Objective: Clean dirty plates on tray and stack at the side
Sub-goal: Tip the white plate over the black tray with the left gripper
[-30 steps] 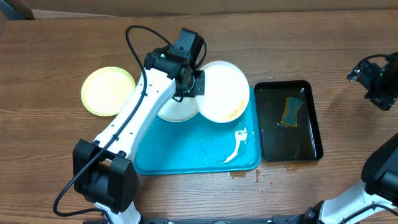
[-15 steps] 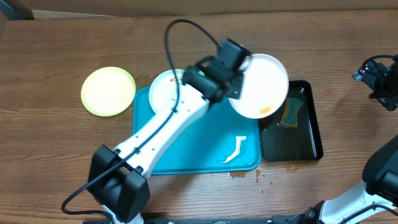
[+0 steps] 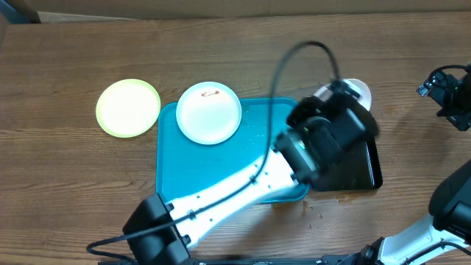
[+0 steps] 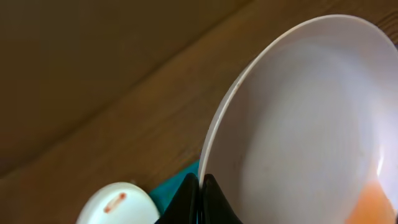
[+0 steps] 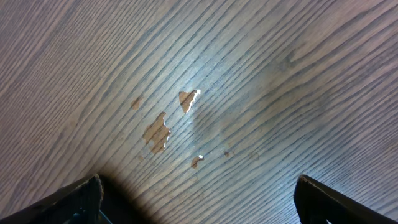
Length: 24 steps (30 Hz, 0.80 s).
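Note:
My left gripper (image 4: 200, 180) is shut on the rim of a white plate (image 4: 298, 124), which is tilted on edge and has an orange smear at its lower right. Overhead, that arm reaches across the turquoise tray (image 3: 193, 163), and only a sliver of the held plate (image 3: 358, 89) shows past the wrist. A second white plate (image 3: 210, 112) with a small red-brown smear lies at the tray's back left corner. On the table left of the tray rests a pale yellow-green plate (image 3: 128, 107). My right gripper (image 5: 199, 193) stands open over bare wood, far right.
A narrow black tray (image 3: 370, 168) lies right of the turquoise one, mostly covered by my left wrist. Small brown stains (image 5: 158, 130) mark the wood under the right gripper. A few drips sit at the table's front edge (image 3: 305, 208).
My left arm has swung right with the white plate, from above the turquoise tray's right end to above the black tray. The right arm has not moved.

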Each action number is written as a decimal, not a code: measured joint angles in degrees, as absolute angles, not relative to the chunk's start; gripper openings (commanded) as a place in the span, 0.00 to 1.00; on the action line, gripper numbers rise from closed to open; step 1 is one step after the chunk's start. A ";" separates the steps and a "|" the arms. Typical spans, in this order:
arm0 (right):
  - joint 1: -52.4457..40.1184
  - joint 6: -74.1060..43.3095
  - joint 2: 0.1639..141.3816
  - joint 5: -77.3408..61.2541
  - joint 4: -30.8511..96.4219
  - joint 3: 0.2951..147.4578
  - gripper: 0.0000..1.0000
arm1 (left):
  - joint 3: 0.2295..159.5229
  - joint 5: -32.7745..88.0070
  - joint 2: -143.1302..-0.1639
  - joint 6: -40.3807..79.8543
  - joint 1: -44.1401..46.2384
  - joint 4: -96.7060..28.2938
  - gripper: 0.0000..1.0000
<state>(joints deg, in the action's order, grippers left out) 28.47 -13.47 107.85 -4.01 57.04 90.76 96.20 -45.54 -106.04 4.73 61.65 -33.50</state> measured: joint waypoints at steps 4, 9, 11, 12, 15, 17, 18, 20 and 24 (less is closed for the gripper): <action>28.47 -13.52 107.85 -4.01 57.06 90.76 1.00 | 96.25 -55.02 -106.04 -3.11 65.78 -26.85 0.04; 28.47 -13.47 107.85 -4.03 57.08 90.76 1.00 | 96.27 -63.33 -106.04 -10.37 67.44 -18.81 0.04; 28.47 -13.47 107.85 -4.01 57.04 90.76 1.00 | 96.27 -65.19 -106.04 -11.86 67.40 -17.23 0.04; 28.47 -13.47 107.85 -4.01 57.06 90.76 1.00 | 96.27 -65.65 -106.04 -12.34 67.37 -16.93 0.04; 28.47 -13.47 107.85 -3.99 57.06 90.76 1.00 | 96.27 -66.92 -106.04 -13.50 67.11 -15.09 0.04; 28.47 -13.45 107.85 -4.03 57.06 90.76 1.00 | 96.27 -67.55 -106.04 -14.20 67.09 -13.19 0.04; 28.47 -13.45 107.85 -3.99 57.08 90.76 1.00 | 96.27 -68.03 -106.04 -15.03 67.09 -11.94 0.04; 28.47 -13.47 107.85 -4.01 57.06 90.76 1.00 | 96.27 -69.08 -106.04 -16.36 67.09 -9.63 0.04; 28.47 -13.47 107.85 -3.99 57.06 90.76 1.00 | 96.38 -69.17 -106.04 -15.92 67.09 -11.18 0.04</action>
<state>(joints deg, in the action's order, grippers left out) 28.47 -13.47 107.85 -3.99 57.06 90.76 96.38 -69.17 -106.04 -15.92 67.09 -11.18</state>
